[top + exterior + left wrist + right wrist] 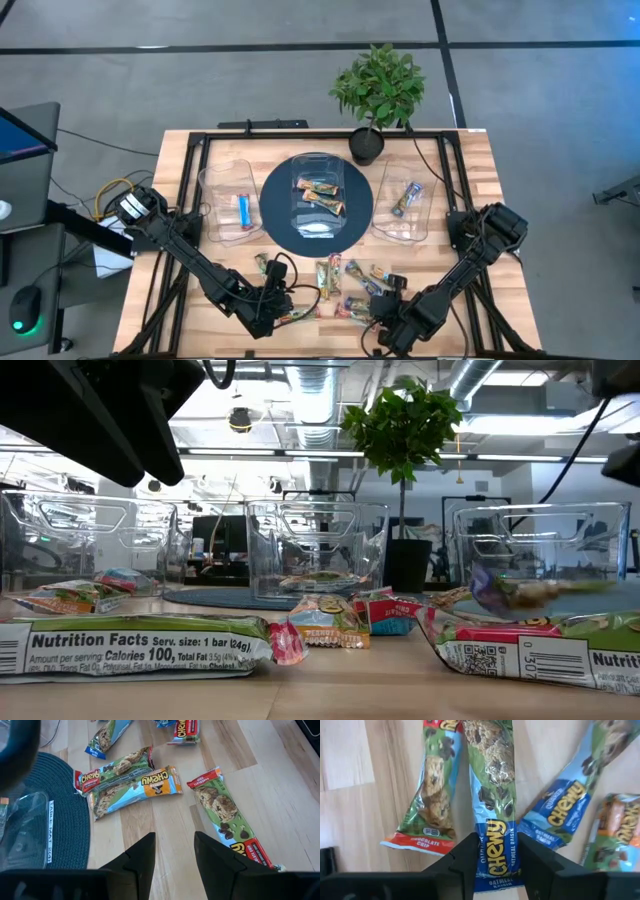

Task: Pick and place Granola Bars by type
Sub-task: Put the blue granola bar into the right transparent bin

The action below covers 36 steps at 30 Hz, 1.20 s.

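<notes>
Several wrapped granola bars (pixel 335 285) lie flat on the wooden table's near part. My right gripper (pixel 495 862) is closed on a bar and low over them. Its fingers stand on either side of the blue label end of an oatmeal raisin bar (pixel 492 795), which lies along them. A green chocolate chip bar (pixel 432 795) and another blue bar (pixel 565 810) lie beside it. My left gripper (pixel 174 855) is open above bare wood, left of the pile, beside a green and red bar (pixel 225 817). An orange-labelled bar (pixel 135 790) lies ahead of it. My right gripper has its fingers (pixel 465 857) at the two long edges of the oatmeal raisin bar's blue end (pixel 495 845), coming from above with the bar lying along them. The bar is held up off the table. The fingers grip it.
Three clear tubs stand in a row across the table's middle. The left tub (pixel 228 205) holds a blue bar, the middle tub (pixel 318 190) on a dark round mat (pixel 275 215) holds orange-brown bars, and the right tub (pixel 405 210) holds one bar. A potted plant (pixel 378 95) stands at the far edge.
</notes>
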### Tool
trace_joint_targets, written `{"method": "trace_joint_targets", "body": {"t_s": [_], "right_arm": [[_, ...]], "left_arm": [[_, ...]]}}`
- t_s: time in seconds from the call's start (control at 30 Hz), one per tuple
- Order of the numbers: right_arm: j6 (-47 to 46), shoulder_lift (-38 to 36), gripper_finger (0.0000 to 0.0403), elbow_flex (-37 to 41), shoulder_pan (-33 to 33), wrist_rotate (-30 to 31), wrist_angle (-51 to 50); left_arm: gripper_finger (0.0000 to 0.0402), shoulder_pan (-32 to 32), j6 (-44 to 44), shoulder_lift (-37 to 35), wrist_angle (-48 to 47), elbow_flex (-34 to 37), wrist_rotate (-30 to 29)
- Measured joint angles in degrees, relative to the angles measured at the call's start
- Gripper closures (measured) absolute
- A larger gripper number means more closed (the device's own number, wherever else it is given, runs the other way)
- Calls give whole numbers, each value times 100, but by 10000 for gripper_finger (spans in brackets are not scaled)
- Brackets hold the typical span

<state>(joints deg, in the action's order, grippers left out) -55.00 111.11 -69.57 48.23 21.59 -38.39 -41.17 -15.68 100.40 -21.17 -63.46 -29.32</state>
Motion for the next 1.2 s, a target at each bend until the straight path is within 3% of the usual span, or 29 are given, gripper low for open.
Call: {"method": "trace_joint_targets", "body": {"t_s": [0.4, 0.67, 0.87, 1.2], "right_arm": [[-108, -13, 290, -1166, 2, 670, -2240], [-1808, -24, 290, -1671, -116, 1110, -5223], [-1376, -206, 290, -1565, -481, 1468, -5177], [-1246, -260, 290, -1224, -1169, 1450, -5165]], "left_arm": [[270, 0, -2, 0, -37, 0, -2], [270, 0, 0, 0, -38, 0, -2], [270, 2, 15, 0, -37, 0, -76], [270, -2, 10, 0, -93, 0, -138]]}}
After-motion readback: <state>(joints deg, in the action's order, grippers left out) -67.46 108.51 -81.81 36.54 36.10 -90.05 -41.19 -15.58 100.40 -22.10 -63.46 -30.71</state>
